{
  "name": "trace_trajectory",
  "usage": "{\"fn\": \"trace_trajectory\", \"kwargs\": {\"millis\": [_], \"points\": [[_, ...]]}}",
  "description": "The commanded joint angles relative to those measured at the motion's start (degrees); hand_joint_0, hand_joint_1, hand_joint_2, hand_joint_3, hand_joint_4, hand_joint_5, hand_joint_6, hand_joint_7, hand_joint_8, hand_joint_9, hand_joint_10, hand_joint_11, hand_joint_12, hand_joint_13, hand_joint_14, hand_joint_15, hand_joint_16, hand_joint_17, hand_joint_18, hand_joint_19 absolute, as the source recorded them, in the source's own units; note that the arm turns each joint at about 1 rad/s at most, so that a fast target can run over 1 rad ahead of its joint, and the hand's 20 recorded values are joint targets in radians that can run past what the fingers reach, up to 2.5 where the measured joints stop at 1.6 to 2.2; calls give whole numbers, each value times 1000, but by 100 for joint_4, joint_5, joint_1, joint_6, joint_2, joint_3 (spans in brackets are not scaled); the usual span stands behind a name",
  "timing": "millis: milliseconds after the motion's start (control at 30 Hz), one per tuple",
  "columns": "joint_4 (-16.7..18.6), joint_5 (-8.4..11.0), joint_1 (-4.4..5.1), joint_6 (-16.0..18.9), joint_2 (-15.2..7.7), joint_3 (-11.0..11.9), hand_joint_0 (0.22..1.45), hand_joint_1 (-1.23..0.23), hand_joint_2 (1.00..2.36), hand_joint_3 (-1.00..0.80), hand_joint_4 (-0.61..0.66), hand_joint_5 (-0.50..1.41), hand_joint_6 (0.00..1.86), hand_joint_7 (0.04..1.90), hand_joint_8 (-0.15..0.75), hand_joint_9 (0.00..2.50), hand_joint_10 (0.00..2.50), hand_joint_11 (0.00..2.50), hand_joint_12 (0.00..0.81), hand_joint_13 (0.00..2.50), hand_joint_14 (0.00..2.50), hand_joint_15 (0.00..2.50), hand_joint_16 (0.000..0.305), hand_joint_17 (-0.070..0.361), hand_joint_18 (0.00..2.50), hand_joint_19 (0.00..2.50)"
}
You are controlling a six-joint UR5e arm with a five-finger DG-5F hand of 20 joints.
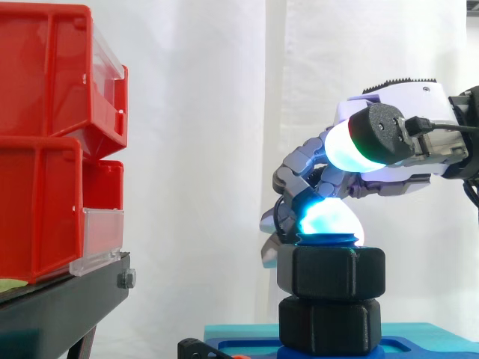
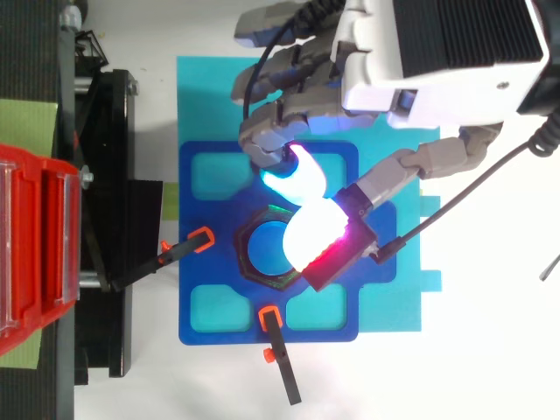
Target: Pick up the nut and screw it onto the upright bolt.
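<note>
Nearest the side camera: a black bar clamp with orange tips bears on the front edge of the blue fixture plate. A second clamp of the same kind comes in from the stand side. The plate lies on a teal mat that shows beyond its far and right edges. Near the plate's middle stands the upright bolt, blue, its round top visible through the bore of the nut. The nut is black and hexagonal and is already on the bolt. In the side view it sits level, with the bolt's blue end just proud of its upper face. It rests directly on a second black hexagonal piece, which sits at the plate. The hand reaches in from the right and is bent down over the bolt, with a cyan-white glow right at the nut's top face. From these two views I cannot tell whether the hand has hold of the nut or merely rests on it. To the left, well apart from the fixture, two red bins with clear front panels are stacked on the black stand. A pale green sheet lies under them. Farthest back hangs the white curtain.
</note>
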Motion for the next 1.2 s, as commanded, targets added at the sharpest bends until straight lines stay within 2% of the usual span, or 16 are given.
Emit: {"fn": "trace_trajectory", "kwargs": {"millis": [0,33,67,167,267,367,433,567,667,867,933,1033,1167], "points": [[112,-11,-40,-2,0,0,536,-325,1000,-500,121,78,532,1375,232,1409,0,0,166,880,0,0,11,25,525,0],[112,-11,-49,-2,0,0,536,-327,1000,-500,116,78,544,1355,226,1433,0,0,163,905,0,0,11,25,526,0],[112,-11,-49,-2,0,0,538,-338,1000,-500,92,76,577,1305,219,1551,0,31,153,998,0,0,9,20,640,0],[112,-11,-58,-2,0,0,539,-348,1000,-500,88,73,599,1263,222,1588,2,77,149,1045,0,0,8,19,686,0],[112,-63,-84,-2,0,0,533,-348,1000,-500,131,63,501,1397,262,1517,0,82,181,965,0,0,11,24,566,0],[112,-72,-84,-2,0,0,524,-336,1000,-500,223,-14,505,1108,289,1377,0,67,209,868,0,0,14,31,468,0],[129,-72,-75,-2,9,0,515,-328,1000,-500,258,-55,504,978,281,1285,0,39,231,821,0,0,16,37,406,0],[209,-98,-84,7,9,18,498,-318,1000,-500,187,-133,502,732,257,996,0,0,255,629,0,0,21,46,228,0],[305,-178,-84,7,0,35,486,-312,1000,-500,139,-176,501,614,237,761,0,0,269,466,0,0,23,52,73,0],[437,-195,-5,7,0,35,456,-297,1000,-500,64,-219,500,528,190,348,0,0,297,130,0,0,31,71,0,0],[437,-195,57,7,0,35,451,-280,1000,-500,44,-232,500,524,177,224,0,0,302,19,0,0,32,72,0,0],[428,-178,127,7,0,35,441,-266,1000,-500,27,-243,500,516,161,84,0,0,301,0,0,0,34,77,0,0],[402,-160,232,7,0,26,436,-254,1000,-500,22,-247,500,513,159,32,0,0,301,0,0,0,36,81,0,0]]}}
